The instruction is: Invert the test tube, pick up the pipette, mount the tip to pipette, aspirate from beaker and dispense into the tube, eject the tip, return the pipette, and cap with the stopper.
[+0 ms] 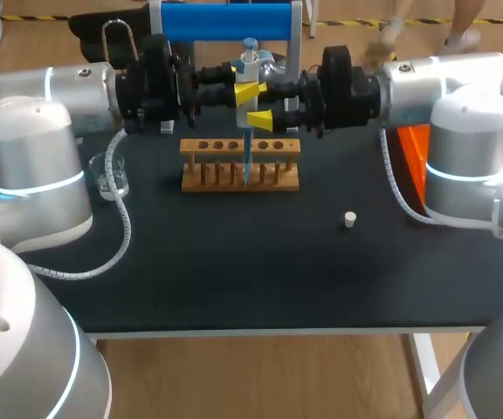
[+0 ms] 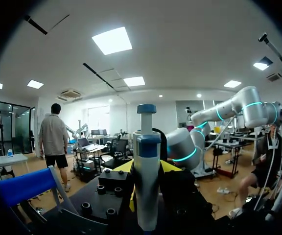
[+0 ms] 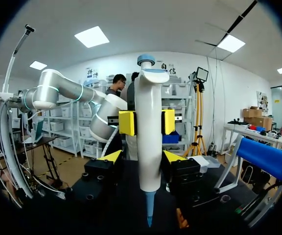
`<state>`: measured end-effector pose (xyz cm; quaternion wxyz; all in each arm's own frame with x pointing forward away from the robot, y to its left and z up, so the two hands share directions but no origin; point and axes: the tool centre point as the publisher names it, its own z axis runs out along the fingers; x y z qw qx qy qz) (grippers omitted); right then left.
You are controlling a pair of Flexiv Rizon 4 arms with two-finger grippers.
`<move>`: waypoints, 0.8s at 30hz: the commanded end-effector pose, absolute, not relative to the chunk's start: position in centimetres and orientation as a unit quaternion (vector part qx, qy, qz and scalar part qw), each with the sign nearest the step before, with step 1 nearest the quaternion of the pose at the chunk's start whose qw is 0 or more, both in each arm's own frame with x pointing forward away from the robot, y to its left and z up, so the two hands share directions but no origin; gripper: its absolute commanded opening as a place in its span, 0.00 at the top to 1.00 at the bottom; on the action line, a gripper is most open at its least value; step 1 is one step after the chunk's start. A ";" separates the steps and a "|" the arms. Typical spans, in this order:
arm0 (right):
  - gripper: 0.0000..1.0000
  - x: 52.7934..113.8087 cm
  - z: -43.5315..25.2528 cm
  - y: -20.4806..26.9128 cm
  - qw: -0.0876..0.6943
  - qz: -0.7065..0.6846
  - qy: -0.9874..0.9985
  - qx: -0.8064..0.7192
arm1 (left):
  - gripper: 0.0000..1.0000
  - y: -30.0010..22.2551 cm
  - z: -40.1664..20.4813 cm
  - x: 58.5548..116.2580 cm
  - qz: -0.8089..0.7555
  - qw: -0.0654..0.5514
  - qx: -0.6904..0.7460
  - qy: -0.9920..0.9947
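Upright pipette over rack — stopper well apart.

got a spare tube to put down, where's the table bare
Bare: front strip of table between rack and near edge, left of the stopper. Crowded: above the rack, where left gripper holds the pipette with right gripper part open around it, and by the beaker.
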<state>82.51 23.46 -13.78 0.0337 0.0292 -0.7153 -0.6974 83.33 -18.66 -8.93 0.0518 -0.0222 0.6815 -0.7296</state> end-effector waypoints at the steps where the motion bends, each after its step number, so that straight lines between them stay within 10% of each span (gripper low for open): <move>1: 0.51 82.3 -13.8 23.7 0.031 -0.698 -0.715 0.027 | 1.00 -18.7 -9.0 83.3 -0.731 0.052 -0.021 0.680; 24: 0.53 83.1 -13.8 24.7 -0.003 -0.700 -0.714 0.020 | 1.00 -18.7 -9.0 83.3 -0.731 0.052 -0.021 0.680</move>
